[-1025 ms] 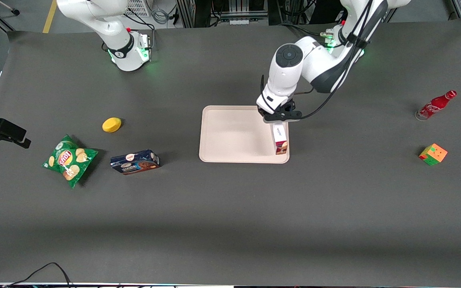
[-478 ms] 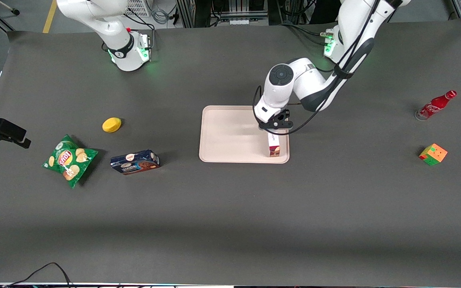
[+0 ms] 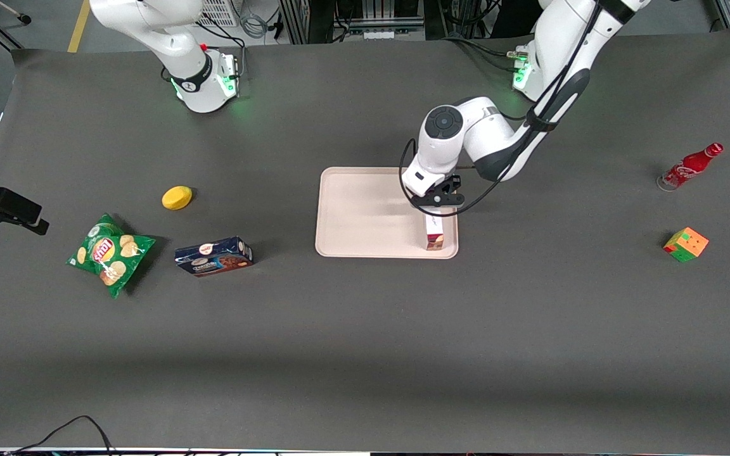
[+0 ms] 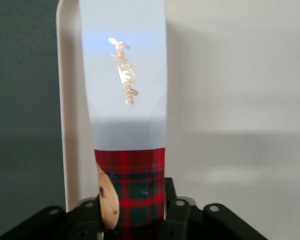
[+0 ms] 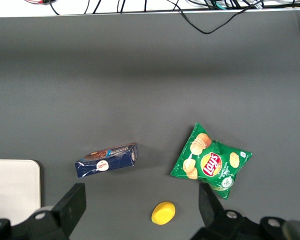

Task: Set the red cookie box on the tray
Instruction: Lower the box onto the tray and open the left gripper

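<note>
Pincer: the pincer [image 3: 436,201] is opening around one end of the box [image 3: 434,232], low over the tray [image 3: 365,215] at its edge toward the working arm.
Box: it reaches from the pincer toward the front camera, its long white face [image 4: 125,75] lying along the tray's rim [image 4: 67,100]; whether it rests on the tray yet, I cannot tell.
Risk, overhang: the box sits just beside the rim, so a release here could leave one side riding on the rim and sliding onto the surface [image 3: 530,304].
Risk, tipping: it is narrow and being let go at its end; opening before it lies flat could roll it over.
Risk, drag: withdrawing sideways could pull it off.
</note>
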`<move>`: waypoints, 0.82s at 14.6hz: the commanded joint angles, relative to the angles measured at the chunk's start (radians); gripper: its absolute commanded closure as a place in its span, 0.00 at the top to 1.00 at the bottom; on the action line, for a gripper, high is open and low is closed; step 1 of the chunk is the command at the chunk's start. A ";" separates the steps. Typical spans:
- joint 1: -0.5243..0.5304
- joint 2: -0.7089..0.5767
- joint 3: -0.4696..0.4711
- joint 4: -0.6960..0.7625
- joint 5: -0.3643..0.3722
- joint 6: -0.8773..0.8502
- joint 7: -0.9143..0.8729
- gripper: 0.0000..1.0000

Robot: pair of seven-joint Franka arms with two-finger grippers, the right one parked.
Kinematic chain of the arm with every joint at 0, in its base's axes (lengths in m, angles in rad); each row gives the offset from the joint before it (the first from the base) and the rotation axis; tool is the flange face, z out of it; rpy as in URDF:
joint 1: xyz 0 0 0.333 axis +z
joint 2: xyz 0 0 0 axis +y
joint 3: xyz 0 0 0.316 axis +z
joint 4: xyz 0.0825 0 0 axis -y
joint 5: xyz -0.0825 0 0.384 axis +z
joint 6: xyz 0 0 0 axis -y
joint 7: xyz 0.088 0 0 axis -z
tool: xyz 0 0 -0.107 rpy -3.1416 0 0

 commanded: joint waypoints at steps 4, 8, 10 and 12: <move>0.005 0.015 0.016 0.019 0.031 -0.003 -0.032 1.00; 0.008 -0.056 0.010 0.058 0.028 -0.089 -0.019 1.00; 0.008 -0.109 -0.004 0.120 0.012 -0.231 -0.006 1.00; 0.011 -0.136 -0.013 0.201 -0.023 -0.352 0.079 1.00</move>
